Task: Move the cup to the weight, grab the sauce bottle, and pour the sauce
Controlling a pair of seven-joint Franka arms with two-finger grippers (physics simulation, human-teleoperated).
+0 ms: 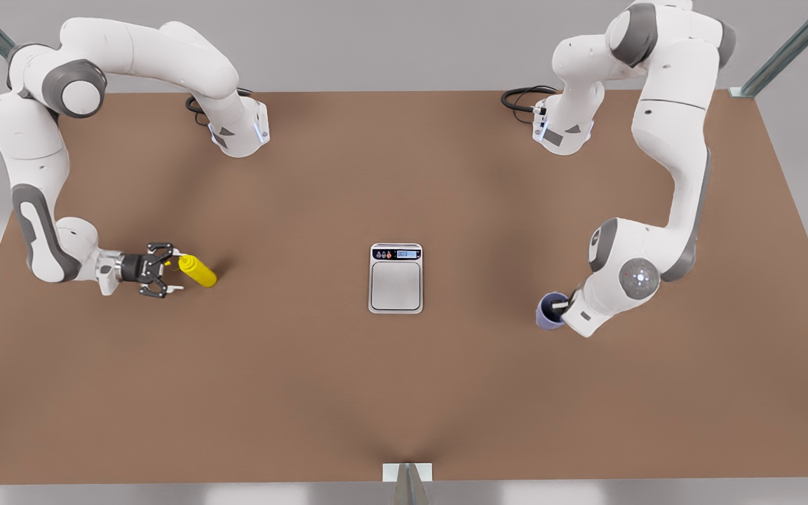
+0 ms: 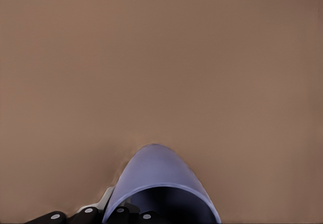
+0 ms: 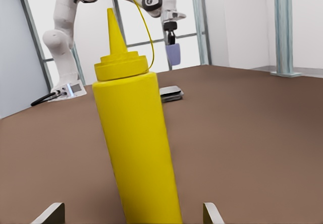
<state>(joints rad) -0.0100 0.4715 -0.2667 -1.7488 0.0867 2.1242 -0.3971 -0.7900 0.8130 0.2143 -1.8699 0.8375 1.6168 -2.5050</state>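
The lavender cup (image 1: 549, 312) is at the front view's right, lifted off the brown table, with my left gripper (image 1: 560, 306) shut on its rim. The left wrist view looks down along the cup (image 2: 159, 181). The yellow sauce bottle (image 1: 198, 271) stands upright at the front view's left. My right gripper (image 1: 172, 271) is open, level with the table, its fingertips (image 3: 50, 215) still just short of the sauce bottle (image 3: 135, 143). The weight (image 1: 395, 278), a small silver scale, lies at the table's middle between both arms; it also shows behind the bottle as the scale (image 3: 170, 93).
Both arm bases (image 1: 239, 133) (image 1: 562, 130) stand at the table's far edge with black cables beside them. Metal frame posts (image 1: 786, 49) rise at the far corners. A bracket (image 1: 407, 473) sits at the near edge. Bare brown table (image 1: 404, 393) lies around the scale.
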